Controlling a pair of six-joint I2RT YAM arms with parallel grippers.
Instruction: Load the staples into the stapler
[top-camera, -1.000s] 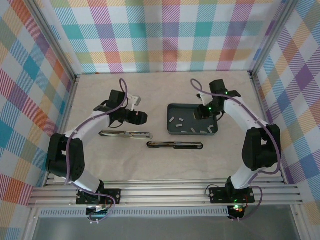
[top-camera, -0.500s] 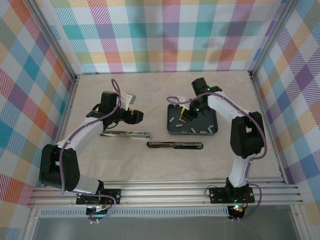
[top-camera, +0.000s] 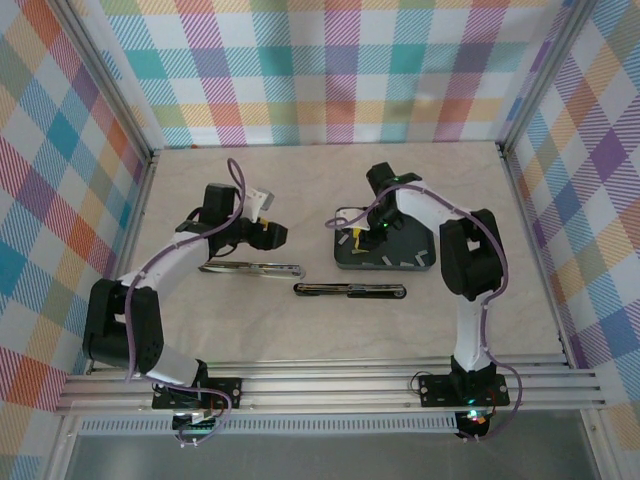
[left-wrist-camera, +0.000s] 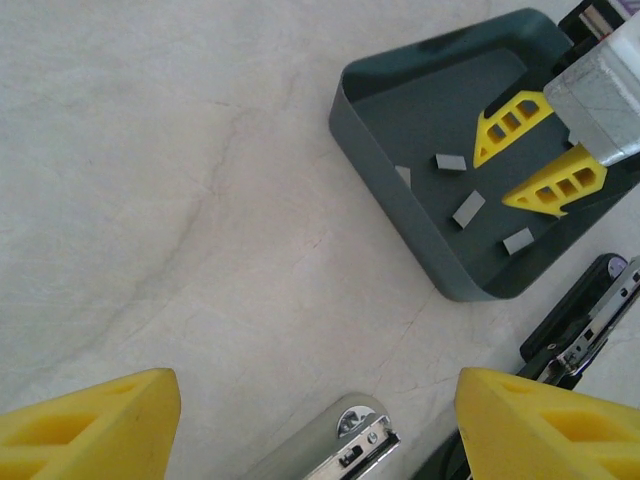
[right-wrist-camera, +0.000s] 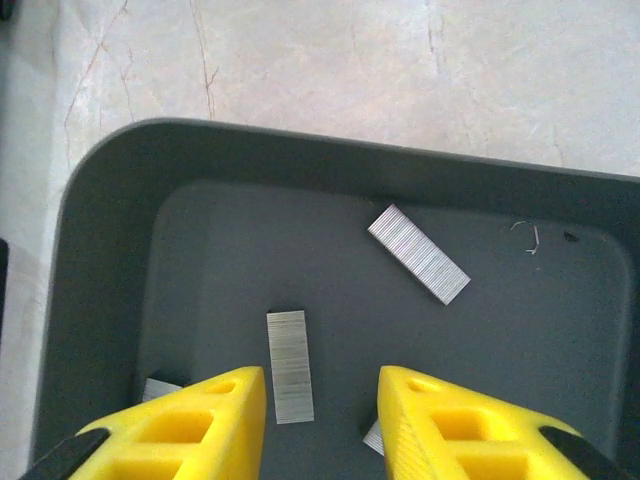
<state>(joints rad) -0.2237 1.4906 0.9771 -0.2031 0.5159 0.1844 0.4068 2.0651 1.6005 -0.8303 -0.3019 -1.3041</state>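
Early in the task, by the look of things: no strip lifted, no magazine filled.

Staples (right-wrist-camera: 289, 365), short flat light-grey metal strips, lying loose on the floor of a dark grey, shallow, plastic-looking tray (right-wrist-camera: 100, 200) with rounded corners, toward the right of the pale marbled desk (top-camera: 250, 330).

Right fingers (right-wrist-camera: 190, 430), yellow ribbed wedges, poised low inside that tray, parted by a narrow gap and grasping nothing. One strip flat on the tray floor just ahead of that gap, nearer the left-hand wedge. A second strip farther off, lying at an angle. Corners of two more peeking out beside the wedges.

Left fingers (left-wrist-camera: 90, 425), the same yellow, spread wide and released, nothing between them. Hanging above the desk to the left of the tray, near the end of a long silver metal stapler (top-camera: 250, 268) seemingly laid open flat. Close by, in front of the tray, a long black stapler (top-camera: 350, 290), likewise opened out. Channels of both too small to read for staples.

Left to do, on this reckoning:
- Pinch one strip.
- Carry it out of the tray.
- Seat it in an open stapler's channel.
- Shut the stapler.

Likely snag: a thin strip flat on a smooth floor, with little edge to catch.
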